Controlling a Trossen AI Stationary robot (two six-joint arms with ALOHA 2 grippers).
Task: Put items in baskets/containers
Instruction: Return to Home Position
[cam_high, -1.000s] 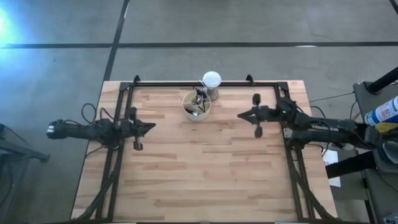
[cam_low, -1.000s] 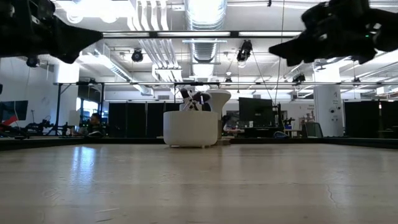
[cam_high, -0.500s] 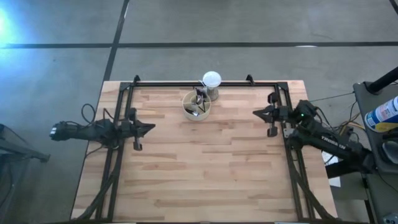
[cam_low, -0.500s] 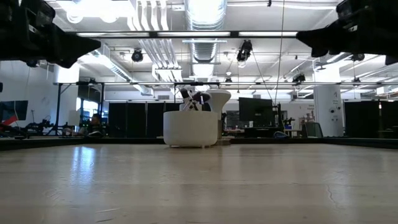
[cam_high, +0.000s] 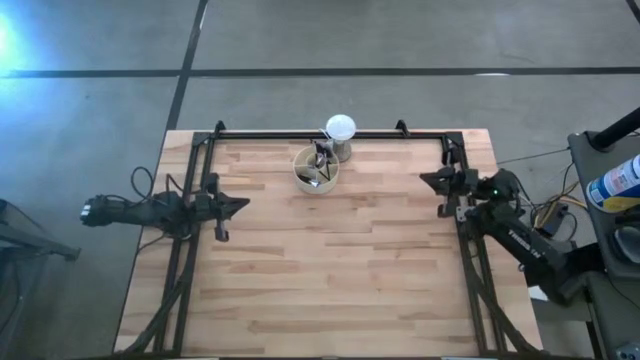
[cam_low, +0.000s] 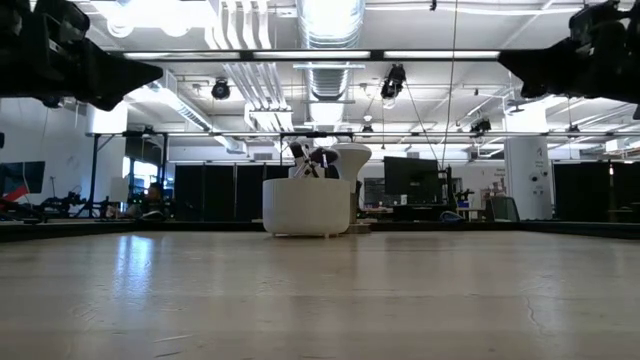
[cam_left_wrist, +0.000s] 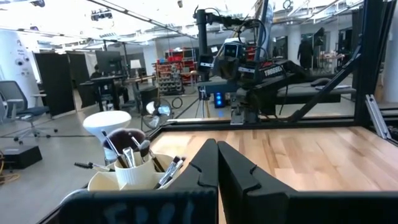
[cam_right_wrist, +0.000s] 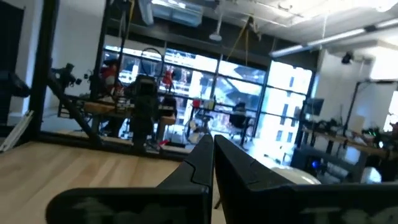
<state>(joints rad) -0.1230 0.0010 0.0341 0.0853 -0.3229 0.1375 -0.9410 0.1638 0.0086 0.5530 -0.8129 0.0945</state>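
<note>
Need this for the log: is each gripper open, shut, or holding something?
Left gripper: shut, holding nothing.
Right gripper: shut, holding nothing.

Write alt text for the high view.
Seen from above, a cream organiser holding dark brushes stands near the far edge of the wooden table, beside a white flared cup-like object. The left gripper and right gripper hang at opposite sides, both empty.
</note>
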